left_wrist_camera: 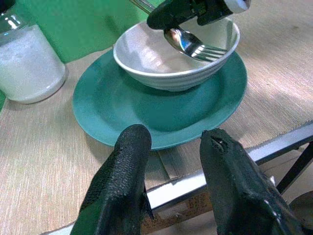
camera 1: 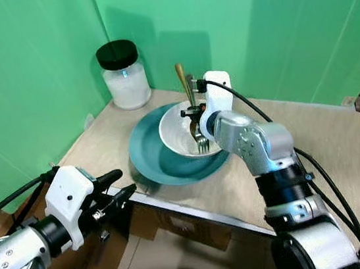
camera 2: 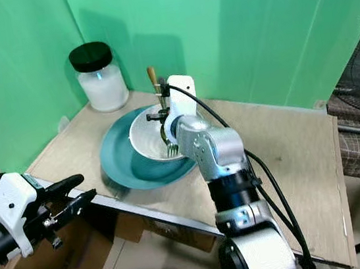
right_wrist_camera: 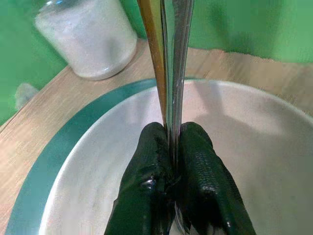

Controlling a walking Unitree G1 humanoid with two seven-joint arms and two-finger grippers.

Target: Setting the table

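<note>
- While the left tool (camera 1: 117, 186) hangs off the near-left edge of the worktop (camera 1: 315, 150), its two black fingers (left_wrist_camera: 122, 181) stand apart with nothing between them, aimed at the teal plate (camera 1: 146, 155); the silver forearm lies low and roughly level, higher than the worktop's metal edge.
- Just beyond, at the back-left corner, stands a glass jar (camera 1: 123, 75) of white grains with a black lid, near the plate but apart from it.
- On the middle of the plate sits the white bowl (camera 1: 173, 132), and above it the right tool (camera 1: 196, 112) is clamped on cutlery: a fork (camera 1: 202, 141) with tines down over the bowl and a gold-toned handle (camera 1: 182, 81) rising beside it, both pinched together between the pads.
- Whether the tines touch the bowl's floor I cannot tell.
- Judging by this, the step in hand is handling the cutlery over the bowl, either lifting it out or setting it in.
- If it is to be laid beside the plate, the next move calls for a clean rise clear of the rim, then a swing to bare worktop on the right.
- Farther right, the right arm reaches forward from the shoulder, elbow bent, wrist turned down, cable trailing behind.
</note>
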